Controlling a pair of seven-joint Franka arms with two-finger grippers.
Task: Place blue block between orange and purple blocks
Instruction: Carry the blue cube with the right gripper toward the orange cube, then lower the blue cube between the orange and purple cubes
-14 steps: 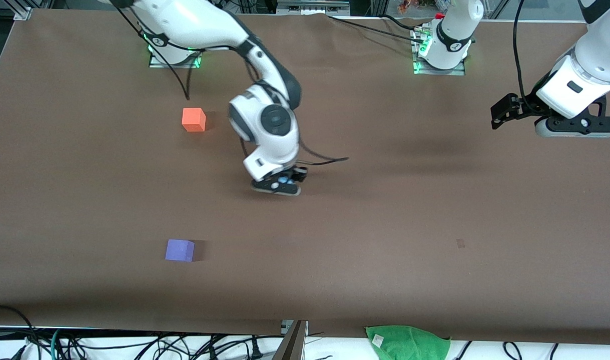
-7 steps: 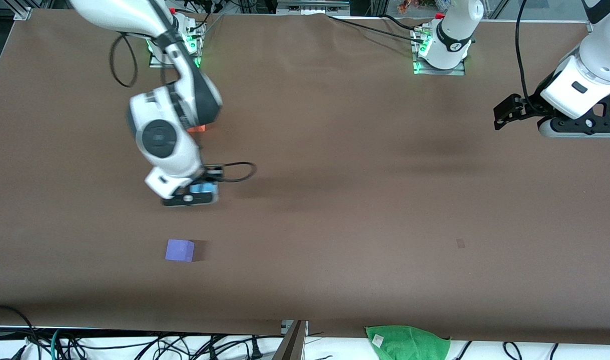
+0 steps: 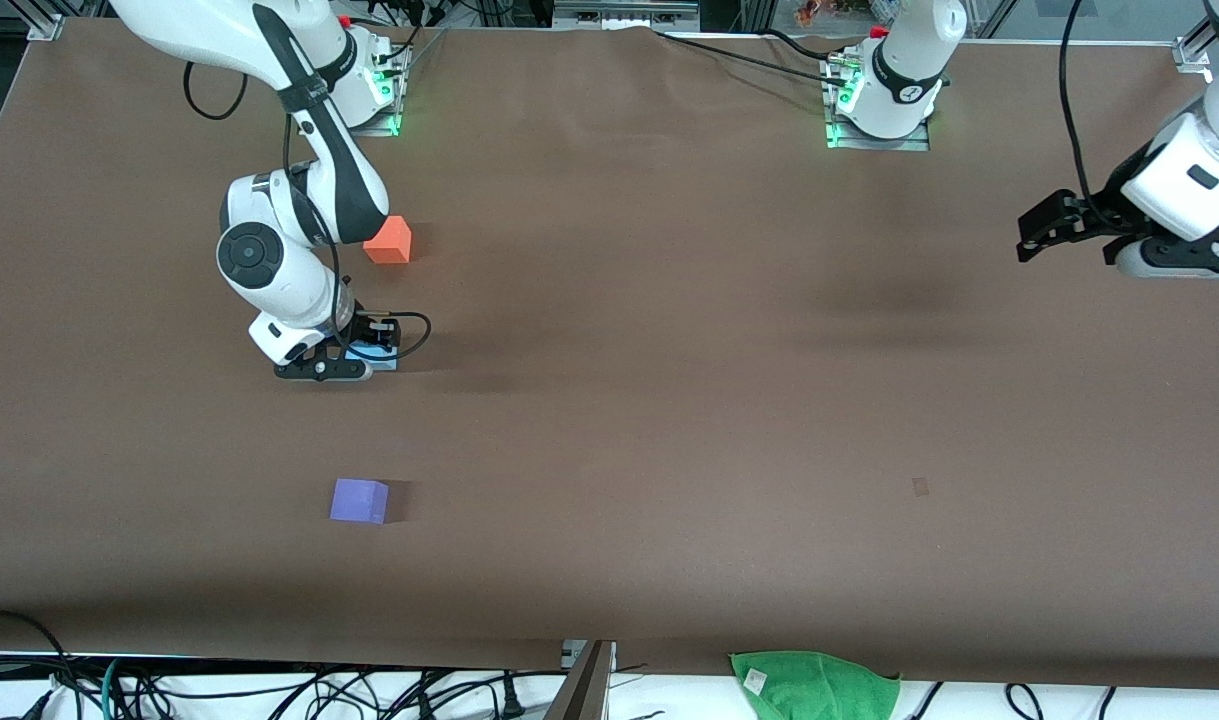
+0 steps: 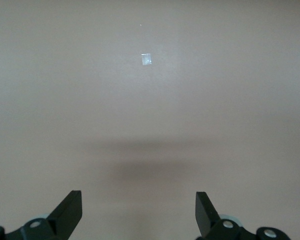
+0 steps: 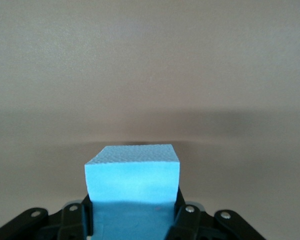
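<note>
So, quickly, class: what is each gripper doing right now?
Left gripper: open, empty, waiting at its end of the table.
Right gripper: closed on the blue block.

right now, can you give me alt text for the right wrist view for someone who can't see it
A light blue block fills the lower middle of the view, clamped between the black jaws of the right gripper over a bare brown table. A dark shadow band runs across the table just past the block.
</note>
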